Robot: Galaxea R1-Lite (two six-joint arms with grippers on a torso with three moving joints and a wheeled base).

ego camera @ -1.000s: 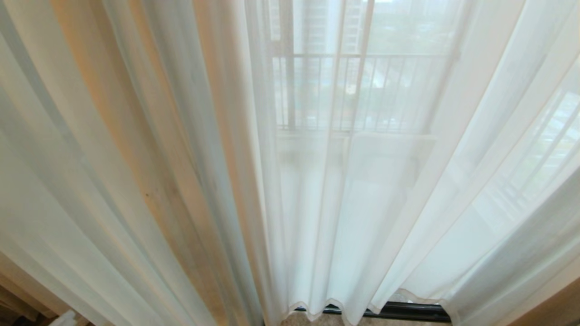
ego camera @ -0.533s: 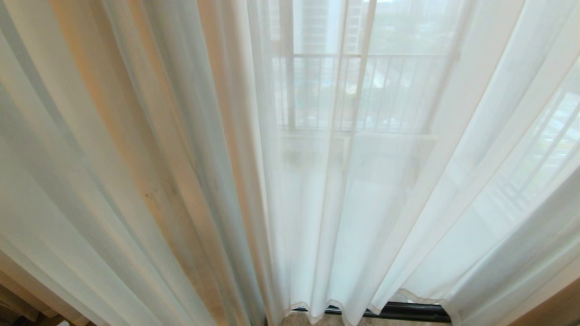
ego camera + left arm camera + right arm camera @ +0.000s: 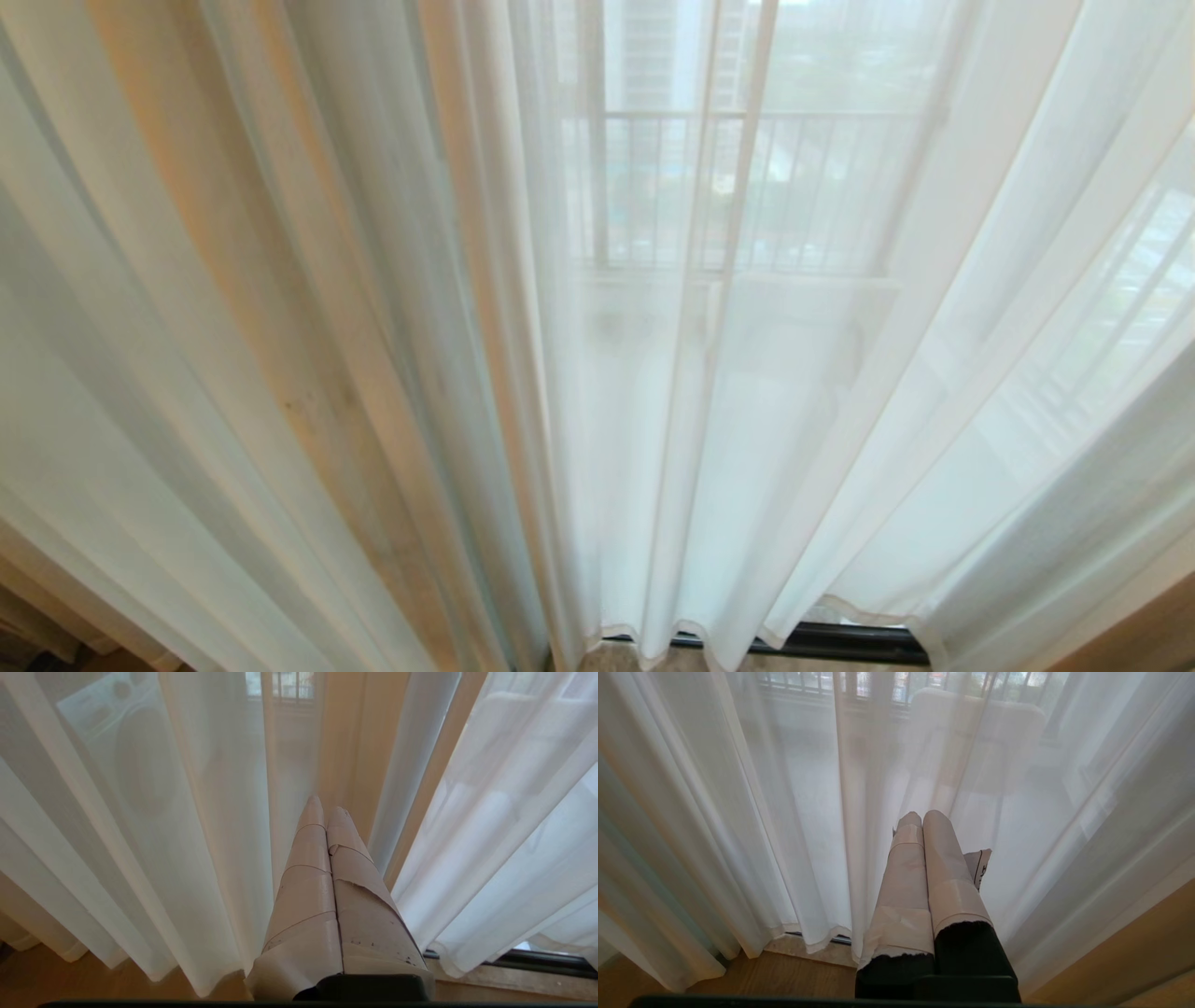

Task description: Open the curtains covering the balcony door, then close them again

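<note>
The sheer white curtains [image 3: 373,327] hang drawn across the whole head view in long folds, their wavy hem just above the floor. Of the balcony door only the black bottom frame [image 3: 840,642] shows, under the hem. Neither gripper is in the head view. In the left wrist view my left gripper [image 3: 325,805] is shut and empty, its taped fingers pointing at the curtain folds [image 3: 140,835] close ahead. In the right wrist view my right gripper [image 3: 923,816] is also shut and empty, low before the curtain [image 3: 738,812].
Through the fabric I see a balcony railing [image 3: 747,187] and a white boxy appliance [image 3: 794,317]. A washing machine [image 3: 140,765] shows faintly behind the left folds. Wooden floor [image 3: 761,975] and a stone sill [image 3: 817,952] lie below the hem.
A pale object at the bottom left corner of the head view has dropped out of sight. The left curtain folds have swayed slightly. The right side is unchanged.
</note>
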